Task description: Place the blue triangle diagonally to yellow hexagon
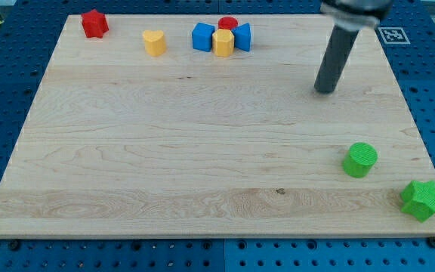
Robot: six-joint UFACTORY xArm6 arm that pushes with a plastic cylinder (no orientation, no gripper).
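Note:
The yellow hexagon (223, 42) sits near the view's top centre of the wooden board (165, 166). The blue triangle (242, 36) touches its right side. A blue cube (202, 36) touches its left side, and a red cylinder (228, 23) stands just behind it. My tip (325, 91) rests on the board well to the right of this cluster and below it, apart from every block.
A red star (94, 23) sits at the top left and a yellow heart (154, 42) stands left of the cluster. A green cylinder (360, 159) and a green star (421, 199) lie at the bottom right, near the board's edge.

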